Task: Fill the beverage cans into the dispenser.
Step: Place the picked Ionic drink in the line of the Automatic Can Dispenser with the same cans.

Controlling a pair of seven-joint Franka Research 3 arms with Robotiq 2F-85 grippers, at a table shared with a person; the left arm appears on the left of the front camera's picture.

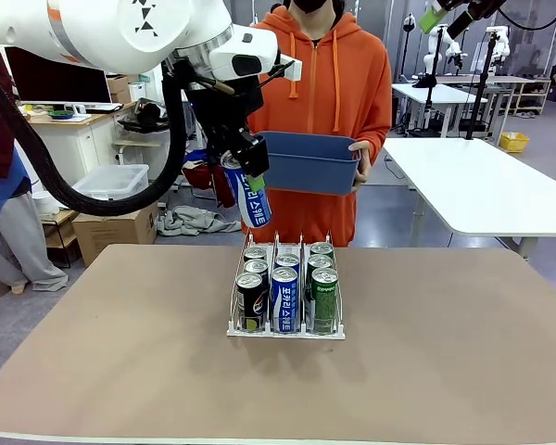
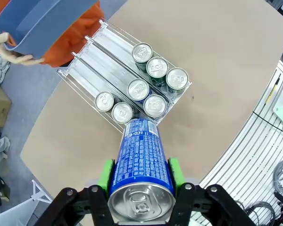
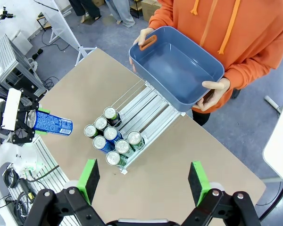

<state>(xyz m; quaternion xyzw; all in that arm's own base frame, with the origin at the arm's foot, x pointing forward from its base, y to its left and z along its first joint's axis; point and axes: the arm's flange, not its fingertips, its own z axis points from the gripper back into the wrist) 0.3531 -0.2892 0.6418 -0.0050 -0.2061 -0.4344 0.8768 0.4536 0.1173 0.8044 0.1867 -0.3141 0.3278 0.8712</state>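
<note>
- Left gripper (image 2: 140, 175) is clamped on a blue-and-white can (image 1: 252, 197), tilted, hanging above and to the front-left of the dispenser (image 1: 286, 329), I'd guess so it can drop into a lane.
- Eight cans (image 1: 285, 295) sit in the dispenser, packed toward the low front lip, so probably they slide forward.
- Right gripper (image 3: 144, 177) hangs high above the table (image 1: 445, 352), jaws wide, empty.
- Person's hands (image 3: 216, 91) hold an empty blue tub (image 3: 178, 70) just beyond the table's far edge.
</note>
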